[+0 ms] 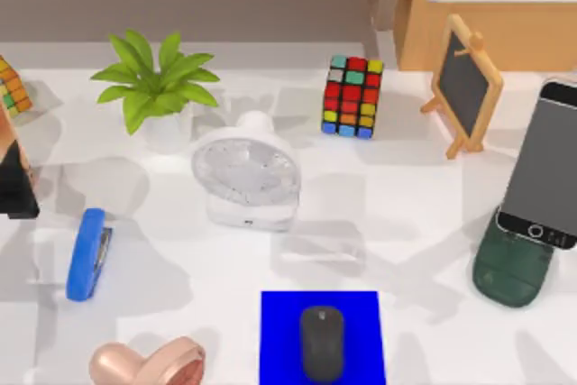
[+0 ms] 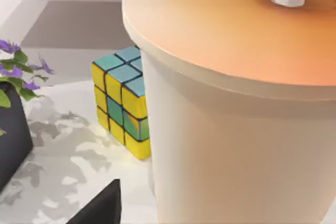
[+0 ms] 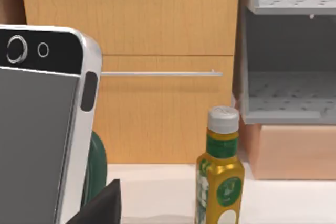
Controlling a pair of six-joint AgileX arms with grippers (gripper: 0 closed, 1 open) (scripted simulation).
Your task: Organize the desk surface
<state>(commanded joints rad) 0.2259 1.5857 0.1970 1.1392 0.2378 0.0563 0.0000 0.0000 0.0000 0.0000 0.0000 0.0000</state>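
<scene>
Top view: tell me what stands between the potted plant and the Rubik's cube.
In the top view, the white fan sits between the potted plant and Rubik's cube, slightly nearer the camera.

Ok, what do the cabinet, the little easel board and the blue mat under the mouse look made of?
Cabinet: light wood, visible grain, with a thin metal-looking handle bar. Easel board: pale wooden frame around a dark matte panel, likely chalkboard. Blue mat: flat, uniform, no sheen; probably fabric or rubber, hard to tell.
</scene>
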